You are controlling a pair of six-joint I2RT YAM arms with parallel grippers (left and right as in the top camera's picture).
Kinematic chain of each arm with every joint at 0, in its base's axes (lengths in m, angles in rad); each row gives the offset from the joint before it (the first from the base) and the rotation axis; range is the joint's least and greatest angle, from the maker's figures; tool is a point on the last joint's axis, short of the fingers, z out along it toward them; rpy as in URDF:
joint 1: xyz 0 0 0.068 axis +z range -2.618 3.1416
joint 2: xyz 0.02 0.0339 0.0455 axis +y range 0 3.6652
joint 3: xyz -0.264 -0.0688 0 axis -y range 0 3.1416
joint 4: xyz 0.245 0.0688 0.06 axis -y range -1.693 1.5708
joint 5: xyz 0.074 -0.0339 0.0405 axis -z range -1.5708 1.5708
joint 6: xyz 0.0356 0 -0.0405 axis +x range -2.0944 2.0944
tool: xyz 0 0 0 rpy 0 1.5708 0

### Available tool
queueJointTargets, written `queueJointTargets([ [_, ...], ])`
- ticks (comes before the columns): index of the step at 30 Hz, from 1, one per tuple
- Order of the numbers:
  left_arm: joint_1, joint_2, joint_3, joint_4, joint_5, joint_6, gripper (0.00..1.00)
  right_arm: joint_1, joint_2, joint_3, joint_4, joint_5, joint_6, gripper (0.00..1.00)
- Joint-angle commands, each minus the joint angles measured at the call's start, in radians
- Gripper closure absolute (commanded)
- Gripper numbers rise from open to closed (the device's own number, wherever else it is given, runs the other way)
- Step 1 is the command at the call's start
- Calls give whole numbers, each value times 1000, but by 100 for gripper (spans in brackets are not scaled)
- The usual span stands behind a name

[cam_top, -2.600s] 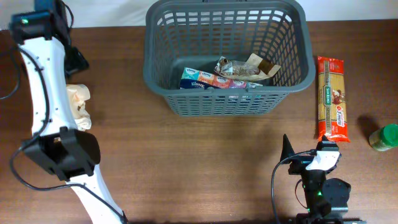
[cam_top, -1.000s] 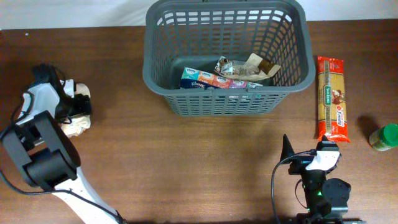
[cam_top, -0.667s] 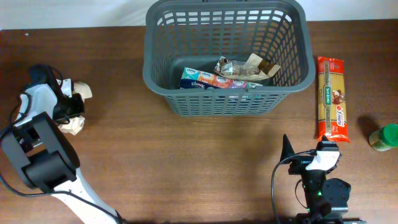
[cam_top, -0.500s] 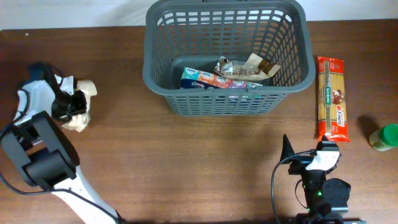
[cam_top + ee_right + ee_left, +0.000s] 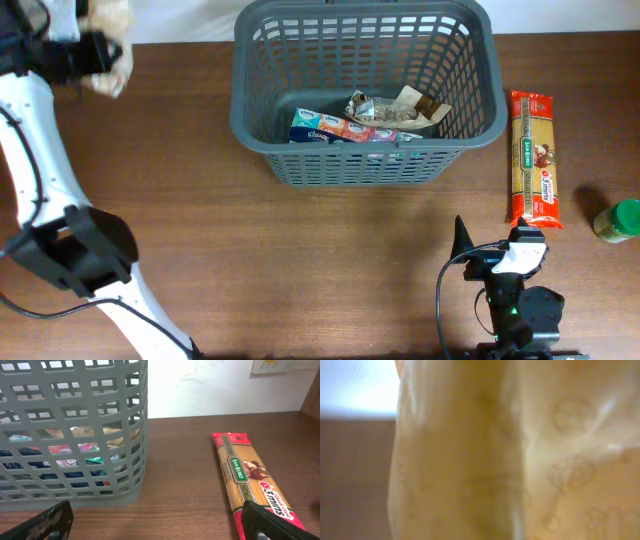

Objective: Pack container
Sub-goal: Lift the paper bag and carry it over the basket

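Note:
The container (image 5: 365, 165) is a dark grey slotted basket at the back middle of the table, and its wall (image 5: 75, 425) also fills the left of the right wrist view. My left gripper (image 5: 88, 50) is raised at the far left corner, shut on a crumpled beige bag (image 5: 112, 42). That bag (image 5: 520, 450) fills the left wrist view, blurred, and hides the fingers. My right gripper (image 5: 495, 240) rests open near the front edge with nothing in it. In its own view the right gripper (image 5: 157, 527) has the basket to its left.
Inside the basket lie tissue packs (image 5: 335, 128) and a crumpled wrapper (image 5: 395, 108). A red spaghetti pack (image 5: 533, 160) lies right of the basket, and the same spaghetti pack (image 5: 250, 480) is beside my right fingertip. A green-lidded jar (image 5: 618, 220) stands at the right edge.
My left gripper closed on the beige bag on the table at the left and lifted it up toward the far left corner. The right arm has not moved.

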Motion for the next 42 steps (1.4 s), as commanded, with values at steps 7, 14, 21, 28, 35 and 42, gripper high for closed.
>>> queueJointTargets([
  [7, -388, -104, 299, 45, 147, 58, 98, 9, -7, -7, -1, -10, 3, 1],
  [14, -687, -89, 299, 101, -8, 183, 98, 9, -7, -7, -2, -10, 3, 1],
  [21, -891, -24, 296, 76, -244, 258, 98, 9, -7, -7, -2, -10, 3, 1],
  [28, -930, 94, 294, 14, -309, 258, 98, 9, -8, -7, -2, -10, 3, 1],
  [35, -909, 190, 293, -63, -468, 262, 98, 9, -7, -7, -1, -10, 3, 1],
  [42, -831, 237, 291, -136, -512, 288, 98, 9, -7, -7, -2, -10, 3, 1],
])
